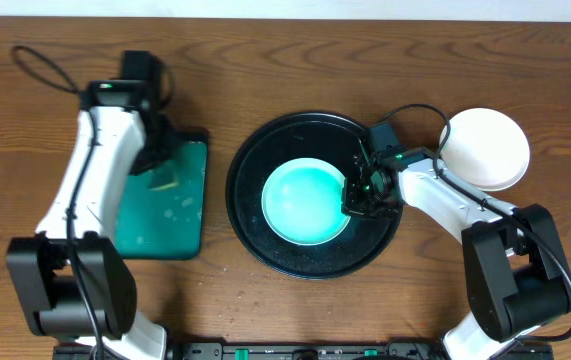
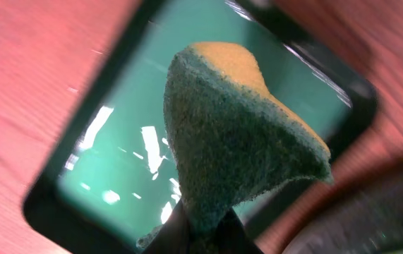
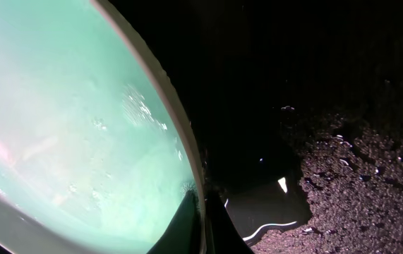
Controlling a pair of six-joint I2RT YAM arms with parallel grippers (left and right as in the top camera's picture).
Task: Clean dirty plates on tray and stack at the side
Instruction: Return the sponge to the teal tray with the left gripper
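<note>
On black tray (image 1: 250,150), right end effector (image 1: 357,203) pinched mint-green plate (image 1: 300,200) by rim. Left of tray, left end effector (image 2: 201,229) gripped sponge (image 2: 236,134); white plate (image 1: 485,148) sat right of tray.

Black tray (image 1: 295,135), one mint plate (image 1: 300,205).
Right gripper (image 1: 355,198) at its right rim; white plate (image 1: 485,150) outside tray, right.
</note>
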